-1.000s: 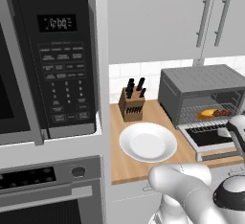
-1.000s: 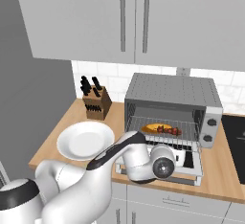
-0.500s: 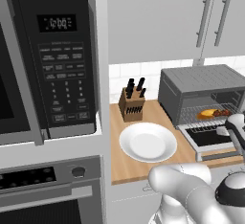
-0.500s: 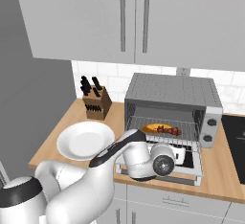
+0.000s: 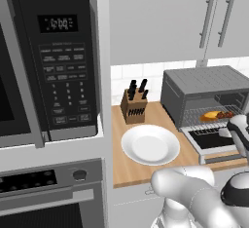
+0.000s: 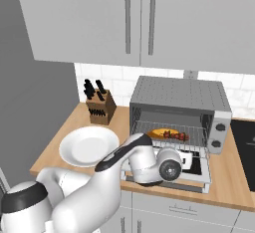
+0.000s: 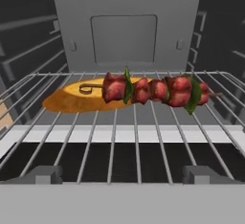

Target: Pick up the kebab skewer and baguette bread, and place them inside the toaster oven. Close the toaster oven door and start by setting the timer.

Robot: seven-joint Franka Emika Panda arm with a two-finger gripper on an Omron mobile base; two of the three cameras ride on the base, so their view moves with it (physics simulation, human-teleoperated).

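The kebab skewer (image 7: 153,90) and the baguette bread (image 7: 79,96) both lie on the wire rack (image 7: 119,122) inside the toaster oven (image 6: 179,107). In the hand view the skewer rests in front of the bread and partly over it, with its meat chunks reaching toward the right side of the rack. The bread lies flat toward the left side. The toaster oven door (image 6: 191,165) is dropped down and open, and it lies flat in front of the oven above the wooden surface (image 6: 55,145).

The hand (image 7: 119,177) is in front of the open oven, above the door, and it looks straight into the oven. Its two fingers (image 7: 45,174) stand wide apart and hold nothing.

On the surface to the left of the oven there is a white plate (image 5: 150,144), and behind it a knife block (image 5: 134,105) stands near the wall. A black microwave (image 5: 58,61) is at the far left, above a built-in wall oven (image 5: 48,193).
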